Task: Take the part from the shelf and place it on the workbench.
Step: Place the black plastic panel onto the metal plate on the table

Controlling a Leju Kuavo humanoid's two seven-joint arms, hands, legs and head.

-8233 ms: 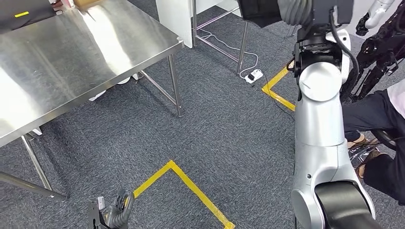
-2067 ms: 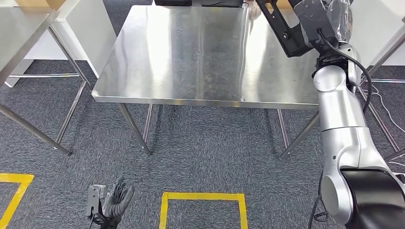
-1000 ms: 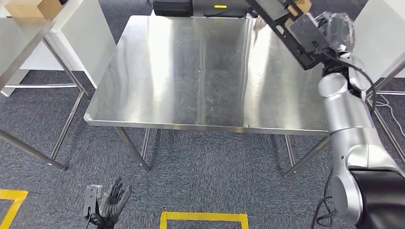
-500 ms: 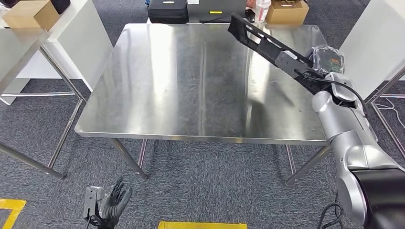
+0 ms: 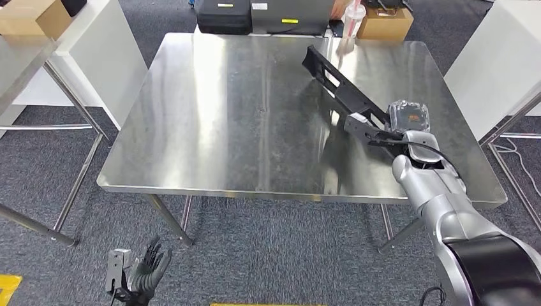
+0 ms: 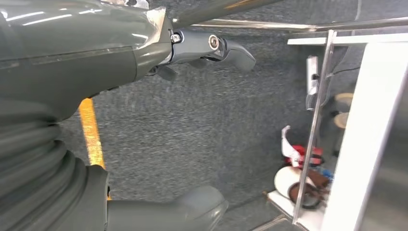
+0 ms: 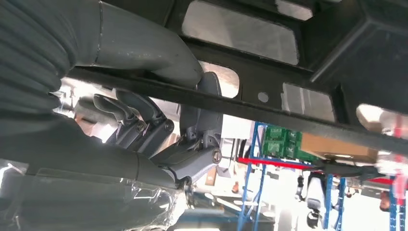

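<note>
A steel workbench (image 5: 242,121) takes up the middle of the head view, its square top bright with reflections, standing on grey carpet (image 5: 274,255). A white cabinet (image 5: 121,57) stands off its left side and another white panel (image 5: 497,64) off its right, while at the far edge sit two dark cases (image 5: 261,14), a cardboard box (image 5: 385,25) and a clear cup (image 5: 349,18). The right arm (image 5: 446,210) reaches in from the lower right over the bench's right half. The part (image 5: 338,89), a long black frame with cut-out windows, lies slanted over the bench top, its far end toward the middle back of the table and its near end at the right hand (image 5: 383,131); whether the far end touches the steel cannot be told. In the right wrist view the right hand (image 7: 159,115) has its thumb wrapped over a bar of the part (image 7: 288,62) and its darker fingers (image 7: 130,110) curled in beneath it, so the hand grips the frame firmly. A plastic-wrapped module (image 5: 408,116) sits at that wrist. The left hand (image 5: 150,271) hangs low beside the body over the carpet, fingers spread apart and holding nothing; the left wrist view shows the left hand's thumb (image 6: 192,211) and a finger (image 6: 221,48) well apart above a yellow floor line (image 6: 91,134).
</note>
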